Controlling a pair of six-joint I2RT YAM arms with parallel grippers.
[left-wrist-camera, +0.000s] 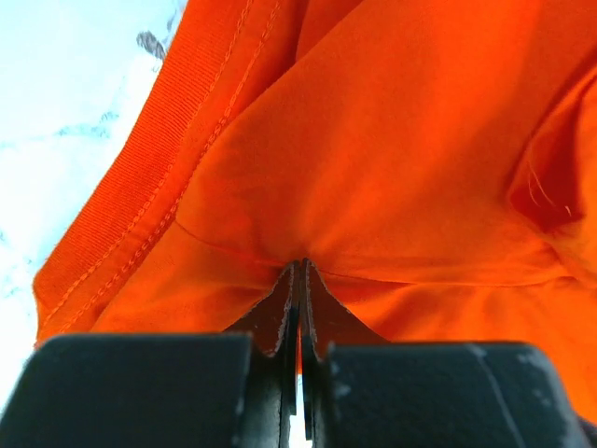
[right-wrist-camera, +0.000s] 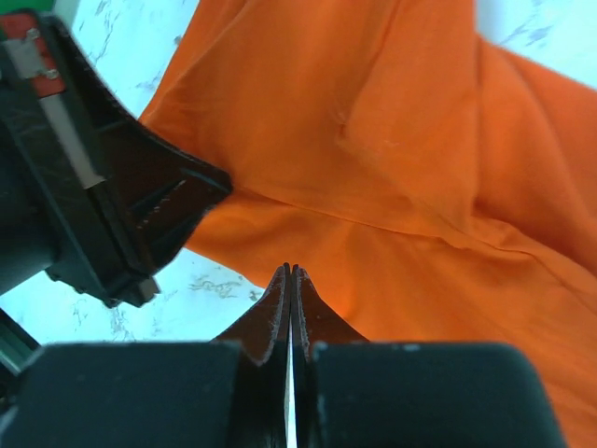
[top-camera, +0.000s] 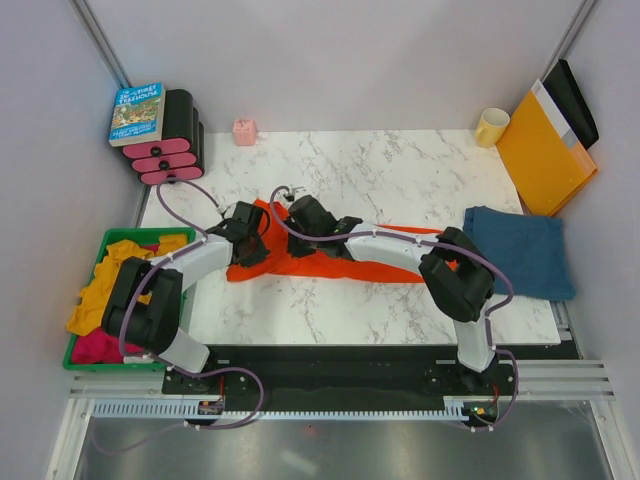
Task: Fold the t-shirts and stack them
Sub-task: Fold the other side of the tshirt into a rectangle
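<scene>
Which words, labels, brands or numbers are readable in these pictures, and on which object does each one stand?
On the book, blue cover: a printed title in several lines, too small and blurred to read.
On the orange t-shirt, blue t-shirt, mug and envelope: no text visible.

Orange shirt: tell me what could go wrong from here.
1. The right fingers are shut at the orange shirt's very edge; they may hold little or nothing and slip on lifting.
2. The left fingers pinch the cloth close beside them; the arms could knock together.
</scene>
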